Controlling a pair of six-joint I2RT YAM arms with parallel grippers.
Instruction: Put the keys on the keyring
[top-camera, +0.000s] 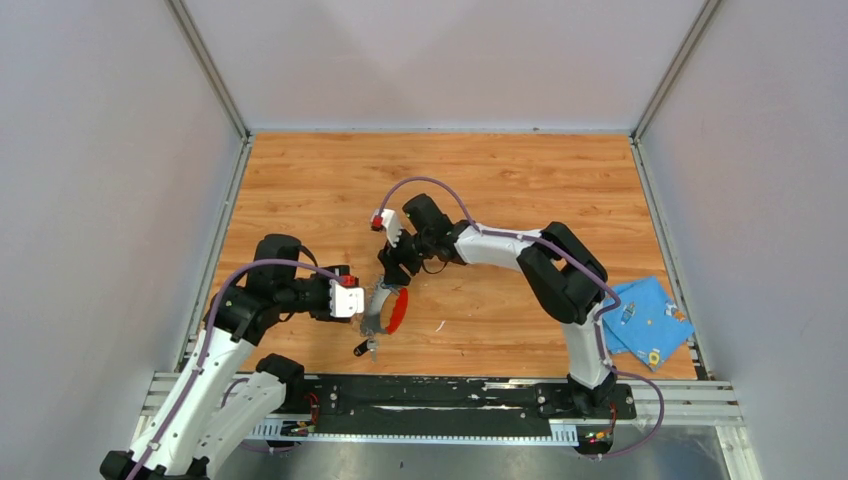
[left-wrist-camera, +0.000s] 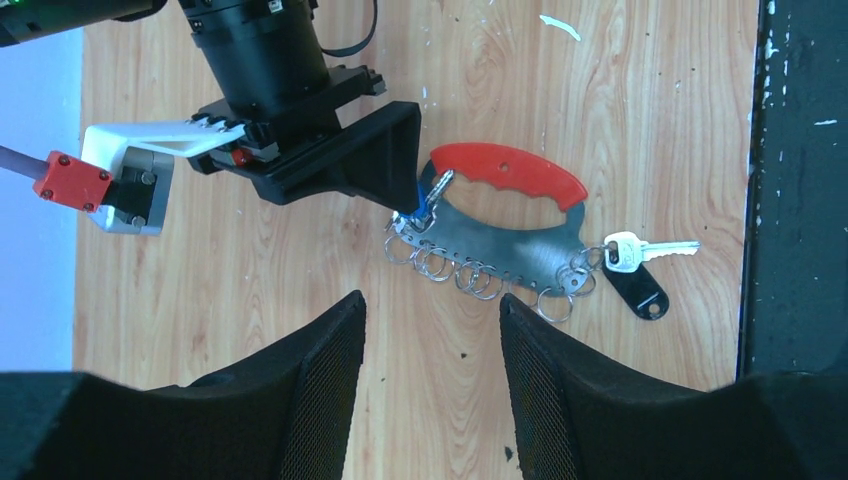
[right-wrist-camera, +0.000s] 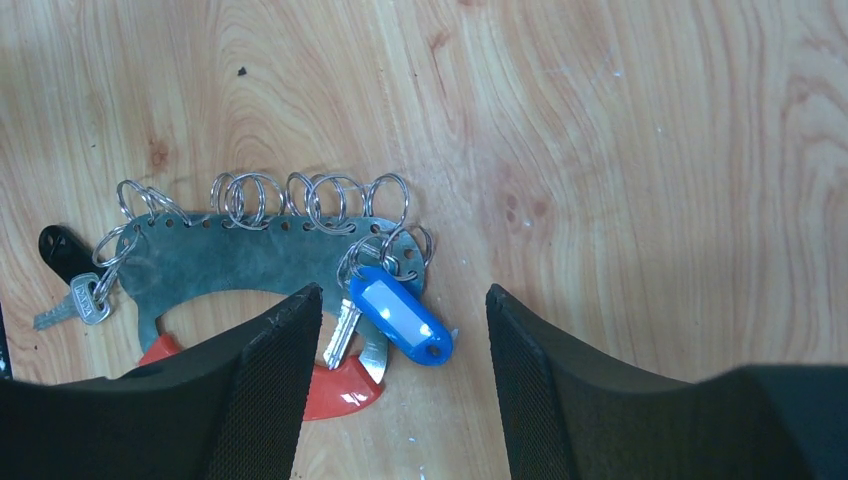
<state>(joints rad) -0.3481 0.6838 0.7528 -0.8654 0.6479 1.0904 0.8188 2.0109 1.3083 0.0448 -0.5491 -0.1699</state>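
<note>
The keyring (left-wrist-camera: 510, 245) lies flat on the wood, a grey metal plate with a red grip (left-wrist-camera: 510, 170) and a row of split rings. The black-headed key (left-wrist-camera: 637, 290) hangs from a ring at one end, the blue-and-white key (right-wrist-camera: 400, 315) from a ring at the other end. My right gripper (right-wrist-camera: 402, 291) hovers open straddling the blue key, its fingers not touching it. My left gripper (left-wrist-camera: 430, 305) is open just short of the ring row, holding nothing. From above, the keyring (top-camera: 392, 312) sits between the left gripper (top-camera: 368, 305) and the right gripper (top-camera: 393, 270).
A blue cloth (top-camera: 645, 320) with small pictures printed on it lies at the right edge of the table. The black base rail (top-camera: 450, 392) runs along the near edge, close to the black key. Grey walls enclose the table.
</note>
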